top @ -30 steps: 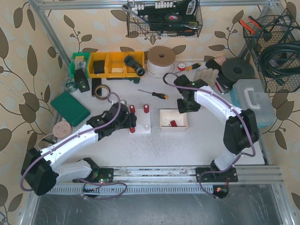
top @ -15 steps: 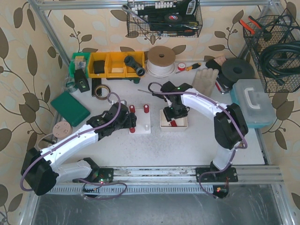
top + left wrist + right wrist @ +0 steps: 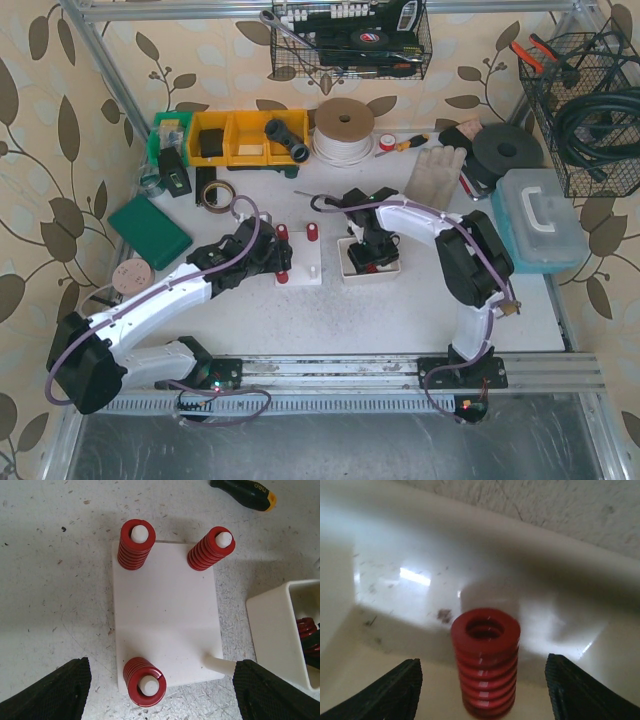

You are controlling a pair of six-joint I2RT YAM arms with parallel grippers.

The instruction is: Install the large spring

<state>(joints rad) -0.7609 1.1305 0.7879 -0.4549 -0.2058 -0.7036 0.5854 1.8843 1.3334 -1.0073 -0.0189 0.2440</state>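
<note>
My left pincer [image 3: 161,690] hangs released above the white plate [image 3: 165,610], gripping nothing. Three seated springs [image 3: 136,545] sit on its pegs, and the bare peg [image 3: 219,665] stands at the corner nearest the bin [image 3: 445,555]. My right pincer [image 3: 487,690] is down inside that bin with its jaws apart, either side of the large spring [image 3: 485,665]. The spring lies on its side on the bin floor, untouched as far as I can see. I judge that closing off-centre would push it against the wall. A shallow grip could let it slip on the lift, and a finger catching the rim could drag the bin into the plate. The screwdriver [image 3: 245,490] lies further back.
</note>
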